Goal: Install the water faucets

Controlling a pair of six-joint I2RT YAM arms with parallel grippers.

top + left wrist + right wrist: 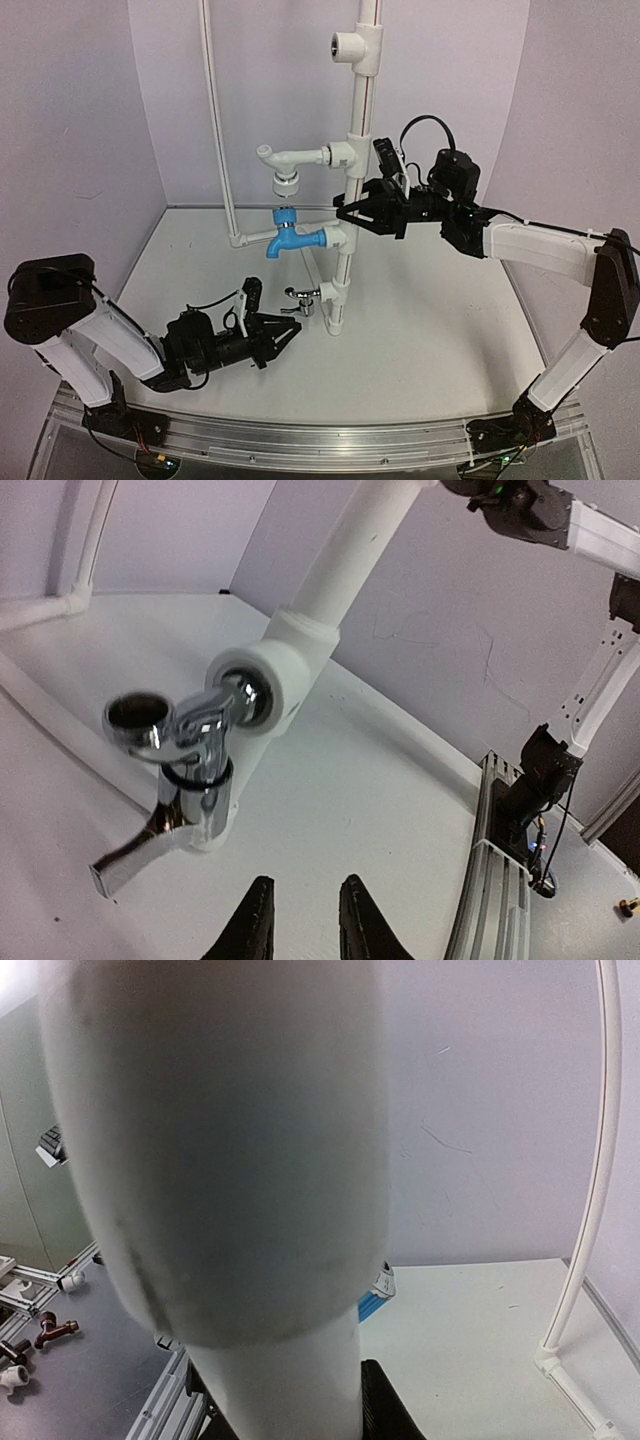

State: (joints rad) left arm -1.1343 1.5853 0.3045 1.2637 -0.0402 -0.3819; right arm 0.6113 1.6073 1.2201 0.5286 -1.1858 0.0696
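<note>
A shiny silver water faucet [300,299] sits with its threaded end in the lowest white tee [333,292] of the upright white pipe [352,250]. In the left wrist view the water faucet [190,770] shows its lever handle pointing down-left and its end inside the tee [265,690]. My left gripper [287,337] hovers just in front of it, apart from it. The left gripper [305,925] has its fingers a little apart with nothing between them. My right gripper [352,212] is shut around the upright pipe [250,1160] above the blue tap; one finger [385,1405] shows beside the pipe.
A blue plastic tap [290,237] and a white tap [285,172] stick out left from higher tees. Another tee [355,45] faces left near the top. A thin white pipe [215,110] rises at the back left. An aluminium rail [300,440] runs along the near edge.
</note>
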